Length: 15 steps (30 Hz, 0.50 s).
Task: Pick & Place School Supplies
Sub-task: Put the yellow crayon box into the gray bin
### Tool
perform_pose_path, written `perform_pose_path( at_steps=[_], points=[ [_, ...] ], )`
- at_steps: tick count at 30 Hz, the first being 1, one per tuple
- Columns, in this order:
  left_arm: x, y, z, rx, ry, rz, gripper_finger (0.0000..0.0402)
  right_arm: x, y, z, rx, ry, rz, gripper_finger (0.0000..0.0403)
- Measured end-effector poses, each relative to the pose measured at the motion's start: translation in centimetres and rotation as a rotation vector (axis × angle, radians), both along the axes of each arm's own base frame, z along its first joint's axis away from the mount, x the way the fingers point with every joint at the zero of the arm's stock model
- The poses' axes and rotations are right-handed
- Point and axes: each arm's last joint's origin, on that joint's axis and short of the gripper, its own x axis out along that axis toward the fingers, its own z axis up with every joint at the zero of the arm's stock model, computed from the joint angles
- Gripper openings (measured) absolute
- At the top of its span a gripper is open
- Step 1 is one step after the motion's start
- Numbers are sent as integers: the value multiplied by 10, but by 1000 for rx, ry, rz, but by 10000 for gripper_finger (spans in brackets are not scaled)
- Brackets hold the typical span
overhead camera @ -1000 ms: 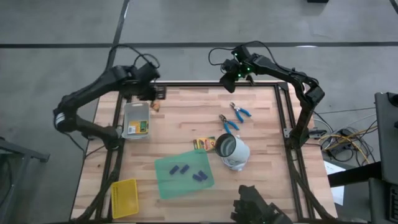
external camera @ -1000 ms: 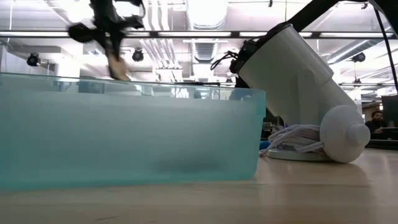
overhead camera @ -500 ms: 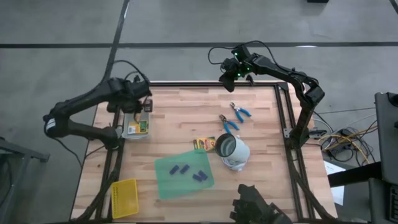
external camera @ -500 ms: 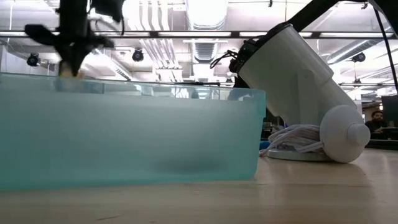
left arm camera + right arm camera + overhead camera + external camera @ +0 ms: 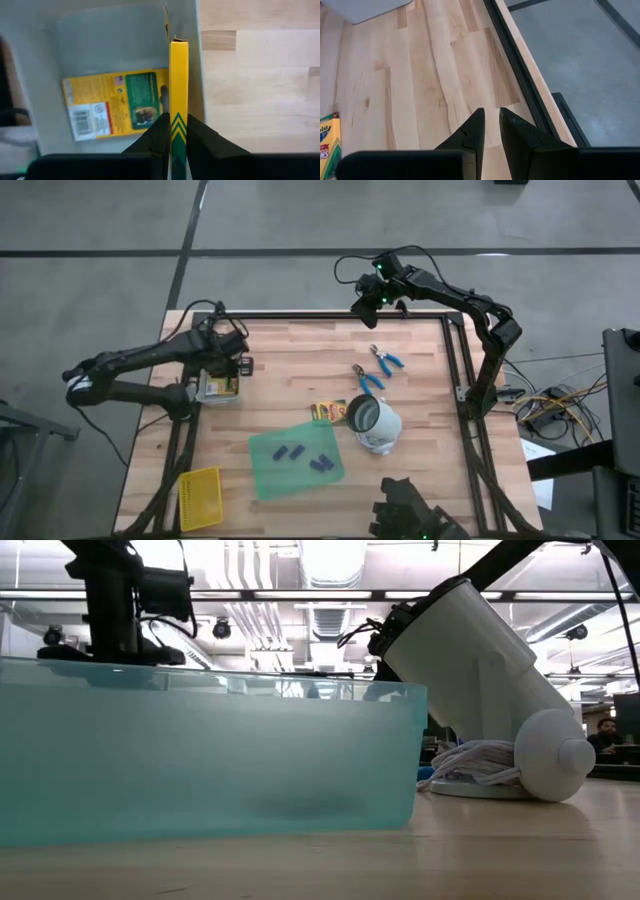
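Observation:
My left gripper (image 5: 177,120) is shut on a yellow-and-green crayon box (image 5: 179,85), low inside the translucent bin (image 5: 212,362) at the table's left. In the low view that arm (image 5: 110,600) dips behind the green tub's rim. Another crayon box (image 5: 117,105) lies flat on the bin's floor. A third (image 5: 328,411) lies flat at mid-table. Two blue-handled tools (image 5: 385,360) (image 5: 367,378) lie toward the far right. Purple-blue pieces (image 5: 290,451) rest in the green tub (image 5: 270,475). My right gripper (image 5: 491,111) hangs shut and empty over the far edge (image 5: 372,298). My left gripper pinches the crayon box by its two broad faces (image 5: 179,131), between the two fingers at the box's upper end. The fingers come from above, pointing steeply down, along the box. The box hangs on edge below them, close to the bin's wall; whether its lower end touches the floor I cannot tell.
A white device with a coiled cord (image 5: 375,425) lies at mid-table beside the crayon box and fills the right of the low view (image 5: 480,670). A yellow mesh basket (image 5: 200,498) sits at the near left corner. Bare wood lies between the bin and the tools.
My left gripper has come down and toward the table's near edge, from above the bin's far end into the bin, carrying the crayon box with it. It has stayed shut on the box throughout.

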Motion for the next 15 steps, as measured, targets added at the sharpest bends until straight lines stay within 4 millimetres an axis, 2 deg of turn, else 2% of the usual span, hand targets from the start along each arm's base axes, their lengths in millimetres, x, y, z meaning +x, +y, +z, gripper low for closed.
perform_pose_path(
  at_steps=[15],
  points=[
    [0,1,-9,15,-11,33,51,0,0,0,3,0,-2,57]
  ],
)
